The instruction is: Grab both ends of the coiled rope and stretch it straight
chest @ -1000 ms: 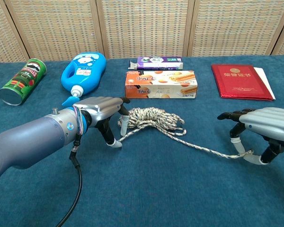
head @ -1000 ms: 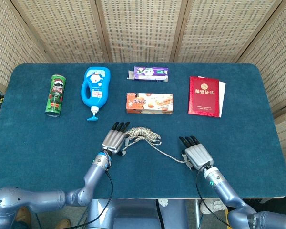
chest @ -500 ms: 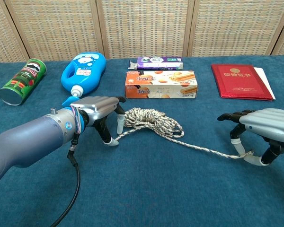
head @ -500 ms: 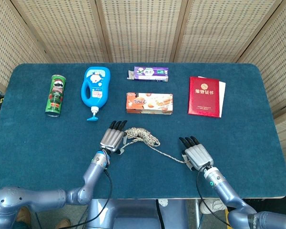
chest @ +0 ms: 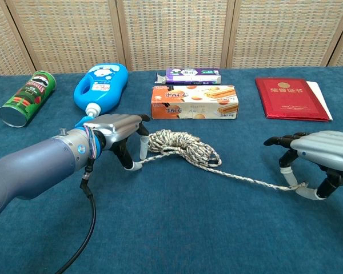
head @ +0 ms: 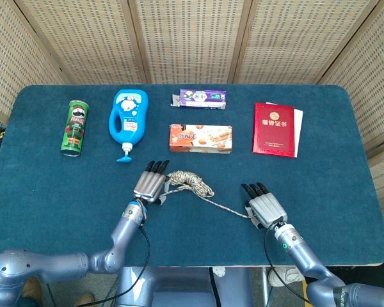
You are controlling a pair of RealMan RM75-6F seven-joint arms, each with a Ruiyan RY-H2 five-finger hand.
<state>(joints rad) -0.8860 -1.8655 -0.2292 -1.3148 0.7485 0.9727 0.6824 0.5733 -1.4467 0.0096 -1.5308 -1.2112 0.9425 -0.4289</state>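
Note:
A speckled white rope (head: 189,182) (chest: 180,144) lies partly coiled on the blue table, left of centre. A single strand (chest: 246,180) runs from the coil out to the right. My left hand (head: 150,184) (chest: 115,133) pinches the rope's left end beside the coil. Over at the right, my right hand (head: 262,206) (chest: 318,155) pinches the far end of that strand just above the cloth. Both hands are palm down.
Along the back stand a green crisp can (head: 74,126), a blue bottle (head: 128,121) lying flat, a purple pack (head: 203,98), an orange biscuit box (head: 200,138) and a red booklet (head: 274,128). The table's front edge (head: 198,265) is near the wrists.
My left hand has drawn its rope end leftward, dragging the coil a little left. The strand to the right hand lies straighter. The right hand has barely moved.

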